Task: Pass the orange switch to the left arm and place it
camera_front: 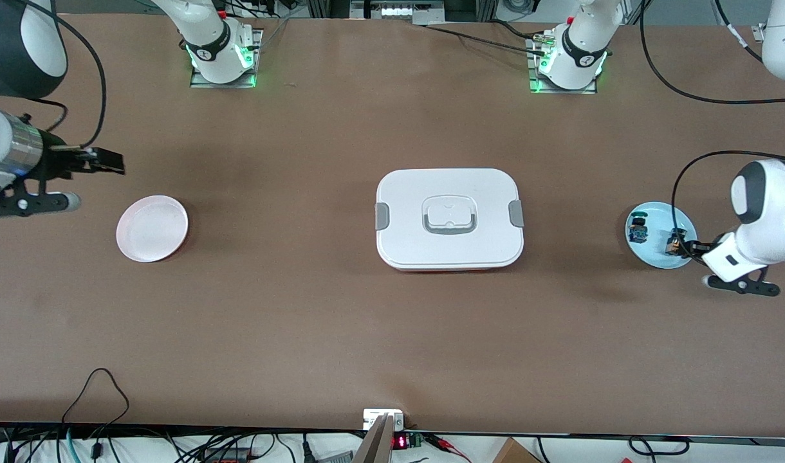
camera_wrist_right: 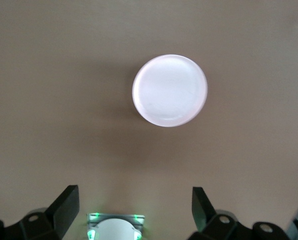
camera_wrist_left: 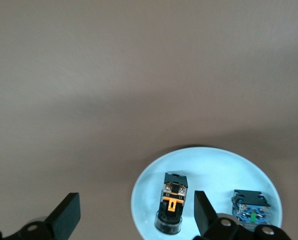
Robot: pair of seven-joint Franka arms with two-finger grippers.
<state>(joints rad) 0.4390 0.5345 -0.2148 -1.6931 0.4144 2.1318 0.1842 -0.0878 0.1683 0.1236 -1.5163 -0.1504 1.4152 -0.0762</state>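
Front view shows a brown table [camera_front: 302, 321] with two white robot arms based along its top edge. At the centre sits the box [camera_front: 449, 218], a large white lidded container with grey clips, directly between the two dishes. A pale pink plate [camera_front: 152, 228] lies toward the right arm's end; a light blue plate [camera_front: 661, 235] lies toward the left arm's end. On the blue plate rest the orange switch [camera_wrist_left: 172, 205] and, beside it, a green-capped switch [camera_wrist_left: 249, 211]. The left gripper [camera_wrist_left: 134, 212] hangs low over the blue plate with fingers spread wide, one finger just beside the orange switch. The right gripper [camera_wrist_right: 134, 207] moves high up near the pink plate, fingers also apart. Risks: closing off-centre could tip the switch, a drifting finger could nudge the green-capped one, and a low carry could strike the box.
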